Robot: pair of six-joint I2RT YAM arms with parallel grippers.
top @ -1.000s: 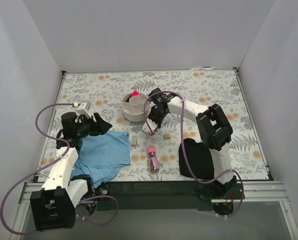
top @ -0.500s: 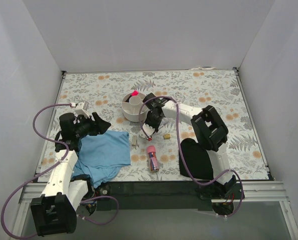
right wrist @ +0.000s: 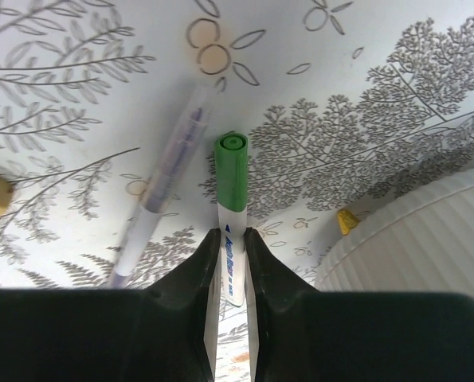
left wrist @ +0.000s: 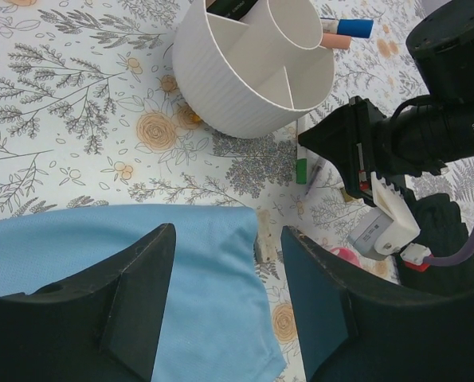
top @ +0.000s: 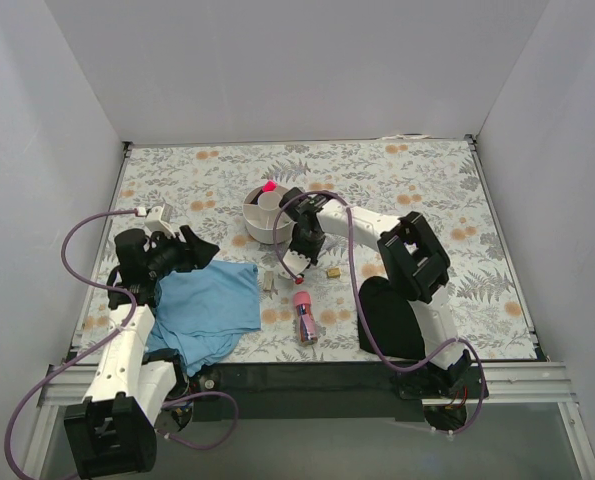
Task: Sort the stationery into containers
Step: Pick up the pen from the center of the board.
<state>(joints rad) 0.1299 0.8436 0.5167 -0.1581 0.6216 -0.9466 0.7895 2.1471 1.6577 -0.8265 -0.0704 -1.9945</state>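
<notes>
Pick-up step: right gripper (right wrist: 227, 236) pinched narrow on the white marker with green cap (right wrist: 231, 171), low beside the white round plastic organiser (right wrist: 428, 239); next move, I judge, needs lifting over its rim into a compartment; left gripper (left wrist: 229, 235) spread wide above the blue cloth (left wrist: 101, 263).

R gripper (right wrist: 230, 236) btm ctr, clamped on green-cap marker (right wrist: 232, 179) | clear purple pen (right wrist: 169, 183) just left, diag | white ribbed organiser (right wrist: 420, 239) lower rt, yellow bit (right wrist: 347, 220) beside its wall
</notes>
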